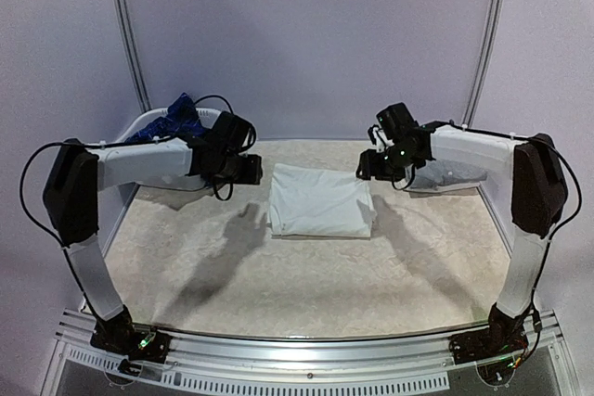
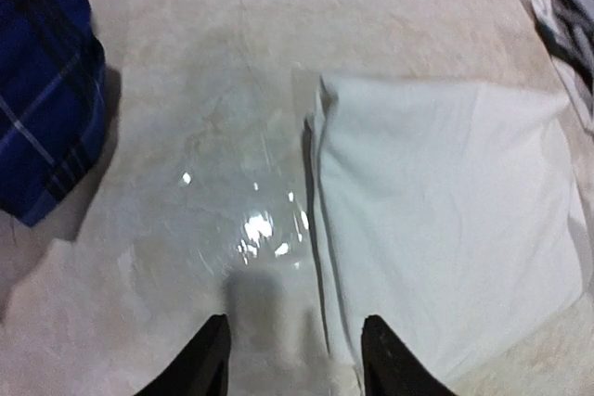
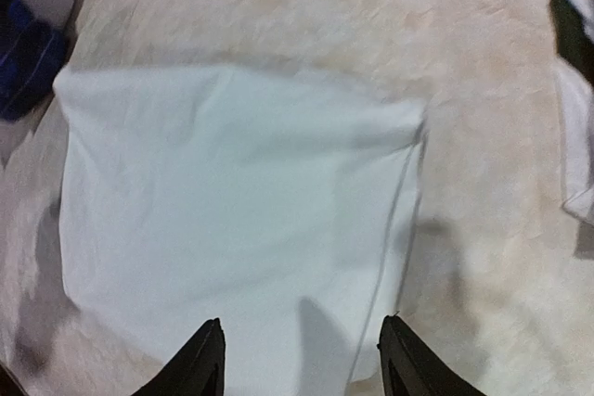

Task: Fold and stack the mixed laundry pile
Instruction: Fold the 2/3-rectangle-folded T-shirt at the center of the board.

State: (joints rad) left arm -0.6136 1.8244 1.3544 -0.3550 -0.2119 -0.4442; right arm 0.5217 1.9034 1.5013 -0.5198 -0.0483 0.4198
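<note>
Nearest the viewer, the left arm (image 1: 88,257) and right arm (image 1: 524,257) rise from the near edge of a beige, glossy worktop (image 1: 306,285) and reach inward. Between them, toward the far middle, a folded white garment (image 1: 320,199) lies flat as a neat rectangle. Raised just beside its left edge, the left pincer (image 1: 252,170) hovers with fingers apart, holding nothing. By its far right corner the right pincer (image 1: 365,166) hovers, fingers likewise parted and empty. At far left, a navy shirt with thin white plaid lines (image 1: 178,116) is heaped in a white basket (image 1: 148,123). Under the right arm lies a grey-and-white garment (image 1: 455,175).
</note>
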